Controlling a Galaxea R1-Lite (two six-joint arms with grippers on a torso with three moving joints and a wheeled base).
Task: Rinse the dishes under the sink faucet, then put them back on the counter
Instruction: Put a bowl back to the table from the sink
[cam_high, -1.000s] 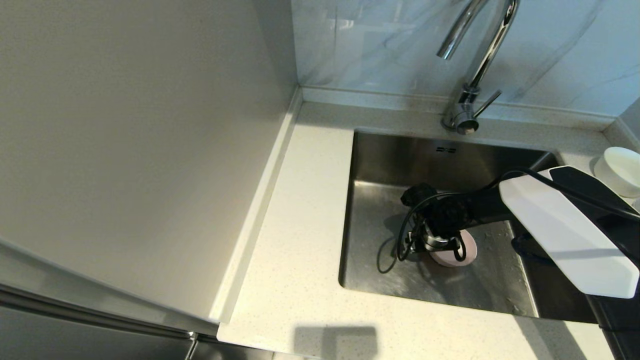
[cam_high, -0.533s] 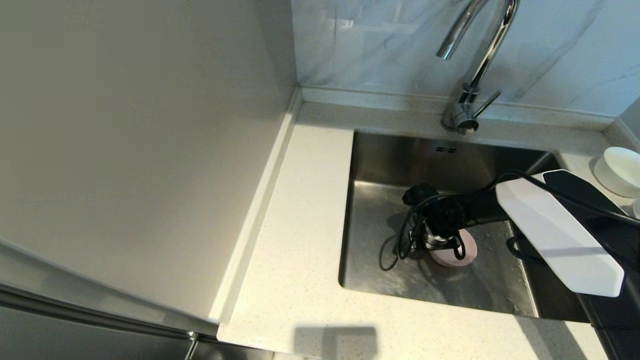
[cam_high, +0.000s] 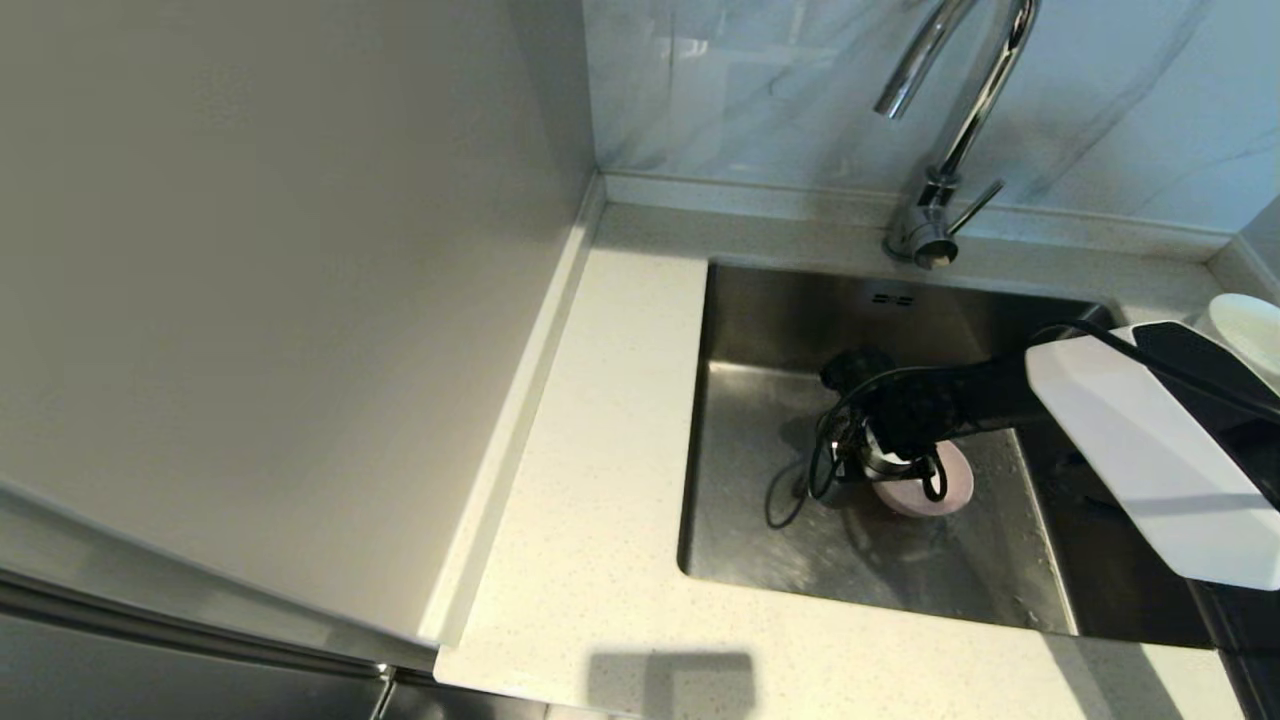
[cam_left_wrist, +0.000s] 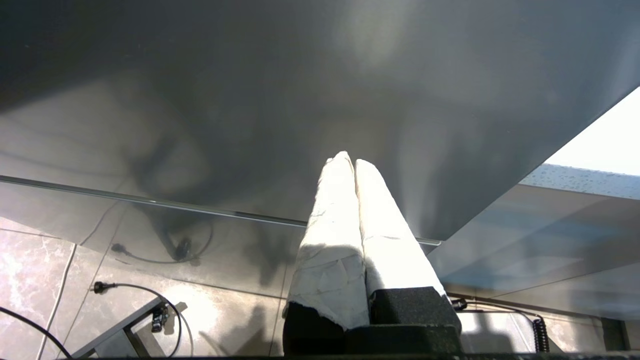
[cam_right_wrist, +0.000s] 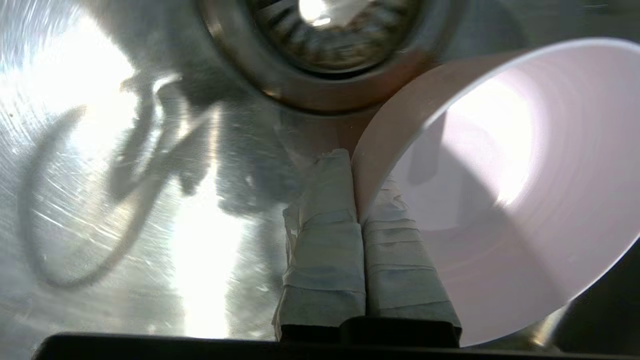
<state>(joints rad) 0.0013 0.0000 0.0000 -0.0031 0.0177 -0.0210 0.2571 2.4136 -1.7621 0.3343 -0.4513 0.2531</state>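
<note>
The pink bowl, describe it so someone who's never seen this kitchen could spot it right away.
Find the steel sink set into the speckled counter, below the chrome faucet. Down inside the basin, by the round drain, the right end effector is pinching the pink bowl by its rim. It is the only dish in the sink and the only pink one; the white bowl sits on the counter.

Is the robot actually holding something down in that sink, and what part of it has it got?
Yes. The right end effector pinches the pink bowl by its rim, one finger inside, one outside. The left end effector holds nothing.
</note>
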